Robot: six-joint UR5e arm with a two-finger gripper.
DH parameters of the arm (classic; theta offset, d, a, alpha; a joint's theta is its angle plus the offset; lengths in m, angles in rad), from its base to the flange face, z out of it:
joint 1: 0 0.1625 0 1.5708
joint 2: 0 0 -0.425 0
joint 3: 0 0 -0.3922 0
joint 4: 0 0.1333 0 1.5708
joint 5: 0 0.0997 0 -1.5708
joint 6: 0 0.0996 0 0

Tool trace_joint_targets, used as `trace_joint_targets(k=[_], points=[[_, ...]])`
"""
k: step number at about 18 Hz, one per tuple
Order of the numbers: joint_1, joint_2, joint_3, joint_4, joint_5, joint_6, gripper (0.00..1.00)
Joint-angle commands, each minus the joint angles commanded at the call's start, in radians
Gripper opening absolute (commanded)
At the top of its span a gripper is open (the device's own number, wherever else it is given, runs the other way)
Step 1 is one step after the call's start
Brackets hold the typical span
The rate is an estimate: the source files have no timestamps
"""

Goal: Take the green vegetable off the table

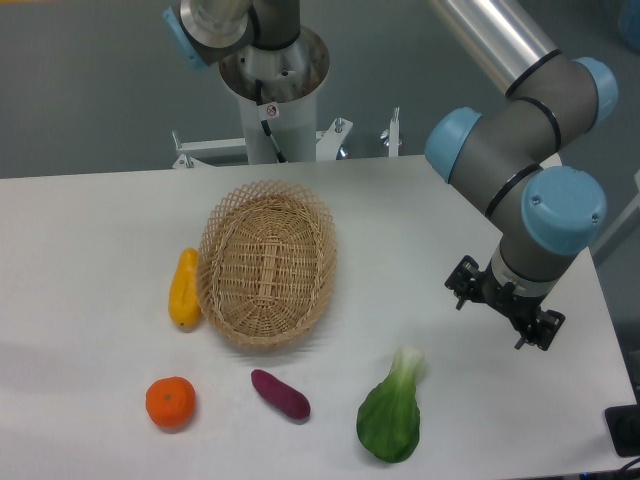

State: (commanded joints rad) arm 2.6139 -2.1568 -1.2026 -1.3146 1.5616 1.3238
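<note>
A white table [90, 260] fills the view, seen from above and in front. Near its front edge, right of centre, lies the green vegetable [391, 415], a bok choy-like toy with its broad dark-green leaf toward the front edge and its pale stem pointing back and slightly right. The robot's gripper [505, 305] hangs up and to the right of it, apart from it and holding nothing; the fingers are visible below the wrist from this angle, and they are spread wide open. The reach has not yet begun. To do it well, the gripper likely needs to travel forward and left until it is above the vegetable, turn so its fingers straddle the narrower stem or mid-body, then descend. The leaf sits close to the table's front edge, so a sideways nudge could push it off. Open table lies between gripper and vegetable. A small purple eggplant-like piece [280, 394] lies to the vegetable's left, an orange [170, 402] farther left, and a woven basket [268, 262] with a yellow fruit [184, 289] beside it sits well back.
</note>
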Motion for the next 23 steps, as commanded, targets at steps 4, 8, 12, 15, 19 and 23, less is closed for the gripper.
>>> trace_joint_targets(k=[4,8,12,15,19,23], points=[[0.0,0.0,0.002,-0.002,-0.002,0.0,1.0],[-0.002,-0.003,0.009,-0.006,-0.005,-0.015,1.0],[-0.021,0.006,0.005,-0.009,-0.018,-0.081,1.0],[-0.032,0.012,0.0,-0.021,-0.023,-0.109,1.0],[-0.063,0.02,-0.012,-0.048,-0.043,-0.17,1.0],[-0.1,0.031,-0.05,-0.049,-0.067,-0.25,1.0]])
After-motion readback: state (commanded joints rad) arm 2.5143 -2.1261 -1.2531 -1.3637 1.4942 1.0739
